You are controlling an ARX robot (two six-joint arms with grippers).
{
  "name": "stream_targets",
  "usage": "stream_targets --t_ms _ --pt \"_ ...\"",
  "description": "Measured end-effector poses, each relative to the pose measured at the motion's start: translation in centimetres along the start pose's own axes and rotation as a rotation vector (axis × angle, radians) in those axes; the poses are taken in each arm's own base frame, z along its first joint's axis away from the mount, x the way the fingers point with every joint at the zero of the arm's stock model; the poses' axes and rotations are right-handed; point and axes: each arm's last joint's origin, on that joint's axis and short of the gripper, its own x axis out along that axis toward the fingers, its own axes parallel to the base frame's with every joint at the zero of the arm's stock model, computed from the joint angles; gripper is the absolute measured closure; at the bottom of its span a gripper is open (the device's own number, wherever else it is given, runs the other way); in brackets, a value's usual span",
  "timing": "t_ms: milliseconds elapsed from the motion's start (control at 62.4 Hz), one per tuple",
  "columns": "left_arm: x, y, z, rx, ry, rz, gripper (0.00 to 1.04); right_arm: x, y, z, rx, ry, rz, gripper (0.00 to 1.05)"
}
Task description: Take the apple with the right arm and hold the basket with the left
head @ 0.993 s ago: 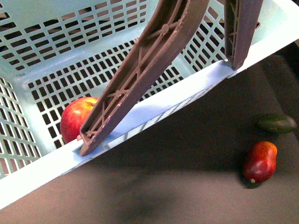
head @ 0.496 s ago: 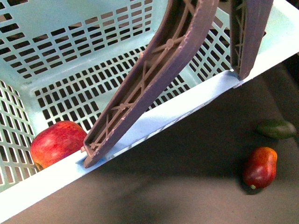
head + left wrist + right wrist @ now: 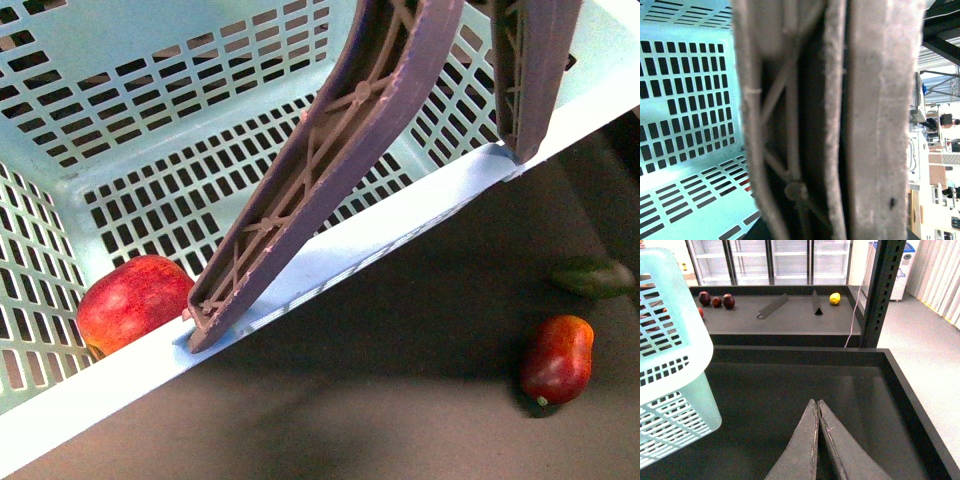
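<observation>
The apple (image 3: 132, 300), red with yellowish streaks, lies inside the pale mint-blue basket (image 3: 150, 90), in the low corner against its near rim (image 3: 380, 235). The basket is tilted, and its two brownish-mauve handles (image 3: 330, 170) rise up out of the front view. Those handles (image 3: 875, 125) fill the left wrist view, pressed together; my left gripper is shut on them and its fingers do not show. My right gripper (image 3: 817, 402) is shut and empty, over the dark table beside the basket's outer wall (image 3: 670, 350).
An elongated red-orange fruit (image 3: 556, 358) and a dark green fruit (image 3: 595, 277) lie on the dark table (image 3: 400, 400) right of the basket. The right wrist view shows the table's raised black edge (image 3: 905, 390), a black post (image 3: 882, 290) and a far shelf (image 3: 790, 315) with fruit.
The apple has rolled left along the basket floor into the low corner. The basket has shifted slightly and its handles stand a little steeper. The fruits on the table have not moved.
</observation>
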Motion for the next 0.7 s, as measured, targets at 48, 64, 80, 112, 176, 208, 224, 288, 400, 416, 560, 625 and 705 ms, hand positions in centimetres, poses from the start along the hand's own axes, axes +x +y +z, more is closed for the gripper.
stream_targets --t_ms 48,64,80,112,176,208,224,288,400,416,560,625,705 --pt "0.0 0.0 0.0 0.001 -0.001 0.0 0.9 -0.2 0.0 -0.3 0.0 -0.015 0.0 1.03" --pt "0.0 0.0 0.0 0.001 -0.001 0.0 0.9 -0.2 0.0 -0.2 0.0 -0.015 0.001 1.03" --pt "0.0 0.0 0.0 0.001 -0.001 0.001 0.9 -0.2 0.0 -0.2 0.0 -0.018 0.001 1.03" --pt "0.0 0.0 0.0 0.002 -0.001 0.0 0.9 -0.3 0.0 -0.2 0.0 -0.019 -0.001 1.03" --pt "0.0 0.0 0.0 0.002 0.0 0.0 0.9 -0.4 0.0 -0.1 0.0 -0.021 0.0 1.03" --pt "0.0 0.0 0.0 0.002 0.0 0.0 0.9 -0.6 0.0 -0.1 0.0 -0.023 0.001 1.03" --pt "0.0 0.0 0.0 0.001 0.001 0.0 0.9 -0.6 0.0 -0.1 0.0 -0.023 0.001 1.03" --pt "0.0 0.0 0.0 0.0 0.0 0.0 0.9 -0.8 0.0 0.0 0.0 -0.027 0.001 1.03" --pt "0.0 0.0 0.0 0.002 0.0 0.0 0.9 -1.1 0.0 0.0 0.0 -0.026 0.001 1.03" --pt "0.0 0.0 0.0 0.002 0.0 0.0 0.9 -1.1 0.0 0.0 0.0 -0.026 0.001 1.03" --pt "0.0 0.0 0.0 0.001 0.0 -0.001 0.9 -1.5 0.0 0.0 0.0 -0.028 0.001 1.03" --pt "0.0 0.0 0.0 0.001 0.0 -0.001 0.9 -1.6 0.0 0.0 0.0 -0.029 0.001 1.03" --pt "0.0 0.0 0.0 0.001 0.0 0.0 0.9 -1.8 0.0 0.0 0.0 -0.029 0.001 1.03"
